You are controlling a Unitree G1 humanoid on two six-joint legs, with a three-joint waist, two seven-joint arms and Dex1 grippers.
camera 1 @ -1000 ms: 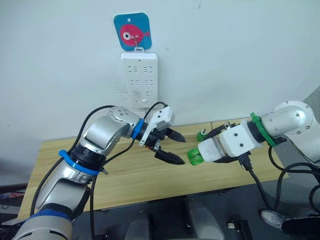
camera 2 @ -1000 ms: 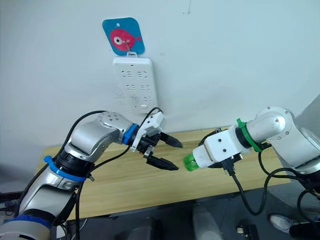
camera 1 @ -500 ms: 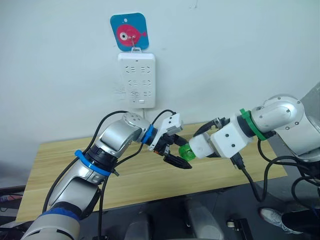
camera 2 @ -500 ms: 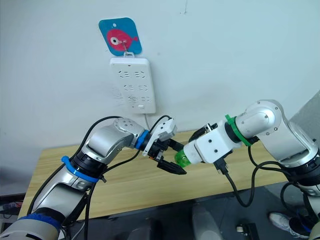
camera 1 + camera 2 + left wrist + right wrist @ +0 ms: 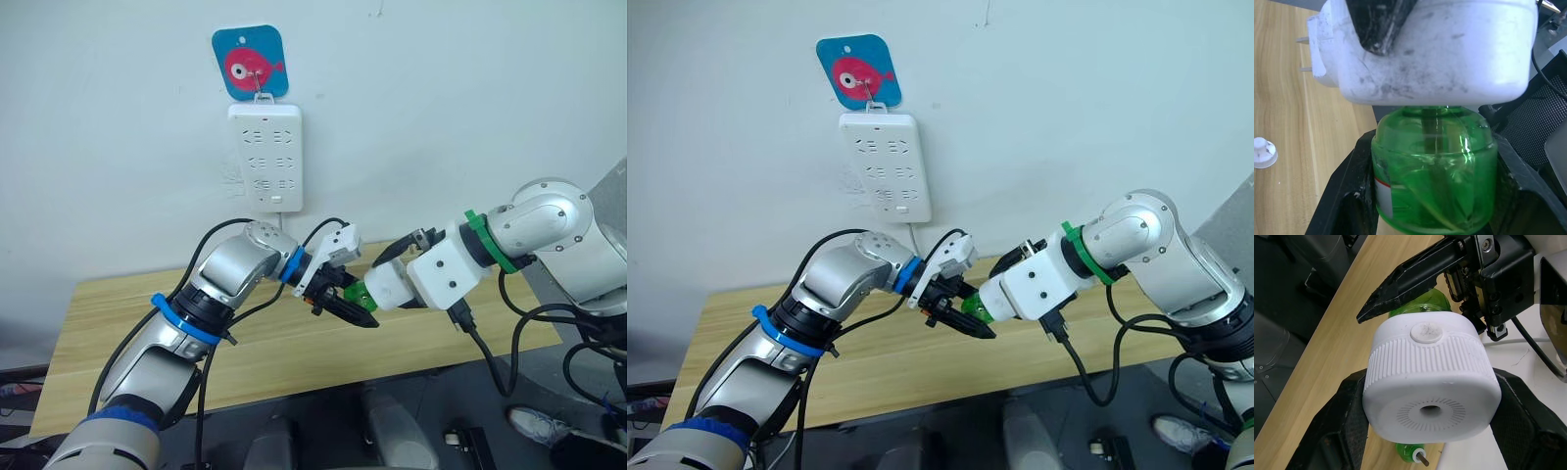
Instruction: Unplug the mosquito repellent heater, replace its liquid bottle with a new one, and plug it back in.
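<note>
My right gripper [image 5: 1432,399] is shut on the white mosquito repellent heater [image 5: 390,287], held above the table with its round vent hole toward the right wrist camera. A green bottle [image 5: 1435,166] sits in the heater's underside; it looks like the new one, with its cap off. My left gripper [image 5: 361,305] is shut on this bottle, one black finger on each side. The heater's two prongs [image 5: 1305,54] stick out free. Another green bottle with a wick tip [image 5: 1410,453], the old liquid bottle, lies on the table below the heater.
A small whitish cap [image 5: 1264,152] lies loose on the wooden table [image 5: 118,333]. The white power strip [image 5: 265,157] hangs on the wall under a blue fish sign [image 5: 251,63], above and left of both grippers. Cables trail from both arms.
The right arm brought the heater and its bottle left to the left gripper. The left gripper, open a second ago, has shut on the green bottle.
</note>
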